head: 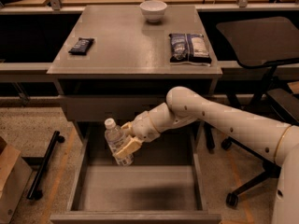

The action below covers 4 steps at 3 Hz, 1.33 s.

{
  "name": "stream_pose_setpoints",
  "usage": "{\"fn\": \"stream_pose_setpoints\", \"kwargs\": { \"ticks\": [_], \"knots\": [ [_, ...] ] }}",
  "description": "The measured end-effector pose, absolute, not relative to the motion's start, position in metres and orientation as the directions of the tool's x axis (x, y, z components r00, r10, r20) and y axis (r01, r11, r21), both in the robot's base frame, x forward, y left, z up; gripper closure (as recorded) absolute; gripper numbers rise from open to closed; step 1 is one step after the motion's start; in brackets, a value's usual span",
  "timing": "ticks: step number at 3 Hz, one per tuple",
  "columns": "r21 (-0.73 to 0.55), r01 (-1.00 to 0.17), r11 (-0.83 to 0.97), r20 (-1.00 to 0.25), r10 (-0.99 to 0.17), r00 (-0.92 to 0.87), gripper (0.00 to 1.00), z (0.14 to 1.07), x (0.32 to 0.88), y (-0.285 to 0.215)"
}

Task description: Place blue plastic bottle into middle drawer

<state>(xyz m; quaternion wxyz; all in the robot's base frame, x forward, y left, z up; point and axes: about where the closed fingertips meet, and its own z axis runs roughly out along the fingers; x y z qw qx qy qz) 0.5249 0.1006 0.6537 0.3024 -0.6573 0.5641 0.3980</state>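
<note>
The blue plastic bottle [117, 143], clear with a white cap, is held nearly upright, tilted slightly left, in my gripper [125, 143]. The gripper is shut on the bottle's body. It hangs over the back left part of the open middle drawer [140, 190], a deep grey drawer with a flat floor, pulled out below the cabinet. The bottle's base is a little above the drawer floor, inside the line of the side walls. My white arm [219, 120] reaches in from the right.
The cabinet top [126, 45] carries a white bowl [153, 10], a dark snack bar [81, 45] and a chip bag [188, 47]. An office chair [261, 45] stands to the right. A cardboard box [9, 181] and a black stand [44, 164] are on the left.
</note>
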Motion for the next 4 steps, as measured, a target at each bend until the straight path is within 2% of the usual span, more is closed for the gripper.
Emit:
{"fn": "stream_pose_setpoints", "kwargs": {
  "ticks": [2, 3, 4],
  "knots": [
    [-0.005, -0.984, -0.177, -0.876, -0.474, 0.09, 1.0, 0.601, 0.512, 0.115],
    [-0.042, -0.992, -0.115, -0.878, -0.471, 0.091, 1.0, 0.568, 0.511, 0.117],
    [-0.031, -0.992, -0.119, -0.875, -0.476, 0.085, 1.0, 0.564, 0.51, 0.116]
  ]
}}
